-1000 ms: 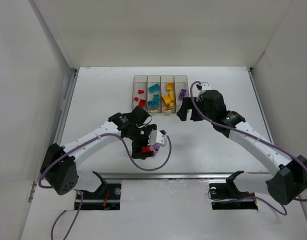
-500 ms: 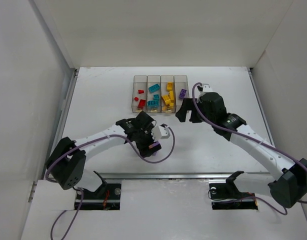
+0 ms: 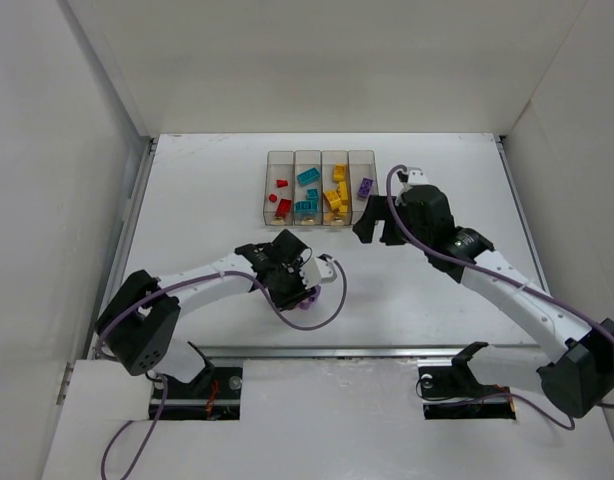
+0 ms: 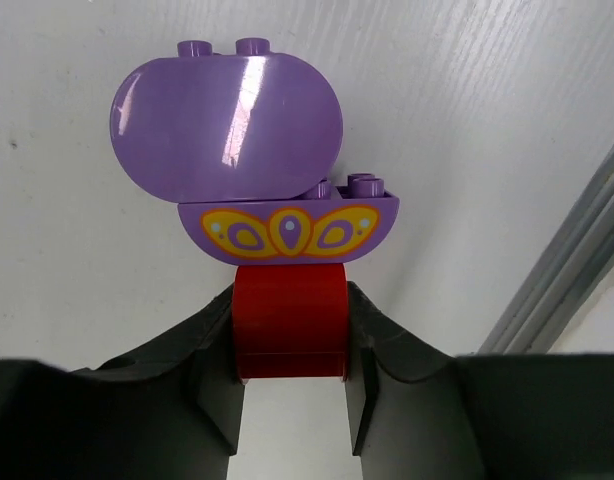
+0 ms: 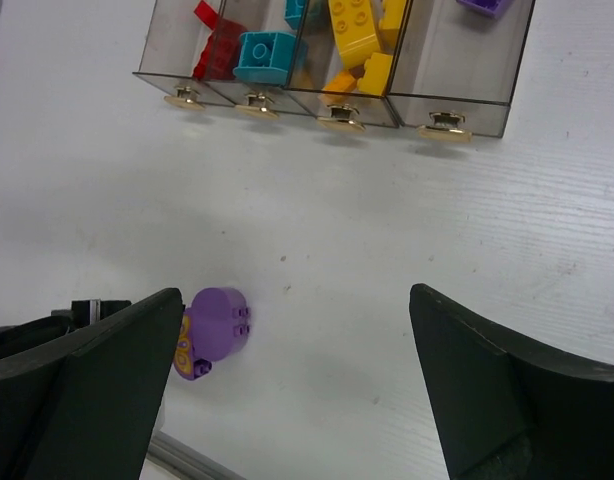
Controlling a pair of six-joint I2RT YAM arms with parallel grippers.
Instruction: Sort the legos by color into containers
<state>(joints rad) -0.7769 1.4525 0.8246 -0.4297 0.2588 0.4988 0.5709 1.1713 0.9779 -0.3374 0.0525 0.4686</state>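
**Three joined bricks held in the left gripper; right gripper empty**

1. Left gripper (image 4: 291, 335): the jaws are closed onto a red brick (image 4: 290, 320), with one finger (image 4: 212, 385) pressed against each side face. The red brick is the near end of a three-piece clump. A patterned purple brick (image 4: 290, 228), curved and marked with yellow petals, is fixed to its far end. A plain purple brick (image 4: 227, 125) with rounded ends sits beyond that, offset to the left in the wrist view.

2. Position of the clump: it is low over the table (image 3: 207, 200), near the metal rail (image 4: 567, 250) at the near edge and well apart from the containers (image 3: 293, 160). It cannot be determined whether it rests on the surface or hangs just above it.

3. Right gripper (image 5: 297, 300): the jaws are spread wide with nothing between them. It stands on the near side of the row's right end, not touching it.

4. Containers: four clear bins are joined in a row, each with a brass knob (image 5: 339, 124) on its near end. From the left they hold red legos (image 3: 282, 205), teal legos (image 3: 307, 195), yellow legos (image 3: 337, 195) and one purple lego (image 3: 364, 186). As far as the overhead view shows, each bin holds a single colour.
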